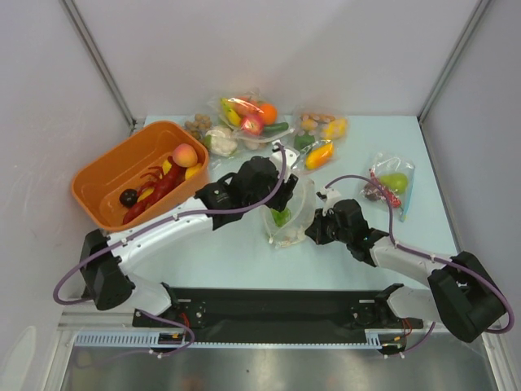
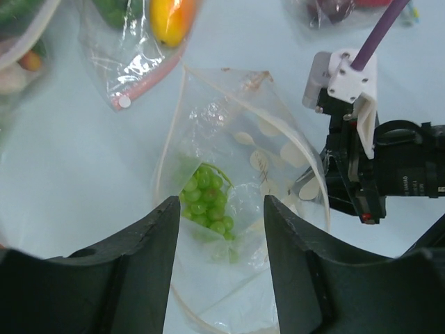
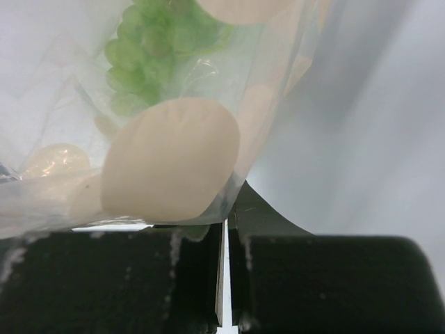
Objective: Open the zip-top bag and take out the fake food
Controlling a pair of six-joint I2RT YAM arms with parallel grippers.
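Note:
The clear zip-top bag (image 1: 286, 213) lies in the middle of the table with its mouth spread open (image 2: 208, 139). Inside it lie a green grape bunch (image 2: 207, 203) and small pale pieces (image 2: 272, 158). My left gripper (image 2: 221, 233) hovers open at the bag's mouth, its fingers either side of the film well above the grapes. My right gripper (image 3: 227, 223) is shut on the bag's edge, with a pale piece (image 3: 170, 167) and the grapes (image 3: 149, 52) close above it. Of the fake food, a red lobster (image 1: 159, 189) and a peach (image 1: 185, 155) lie in the orange bin.
The orange bin (image 1: 102, 167) stands at the left, with a small dark ball (image 1: 128, 196) in it. Other filled bags lie along the back (image 1: 248, 118) (image 1: 319, 147). A small blue-edged bag with a green pear (image 1: 393, 183) is at the right. White walls enclose the table.

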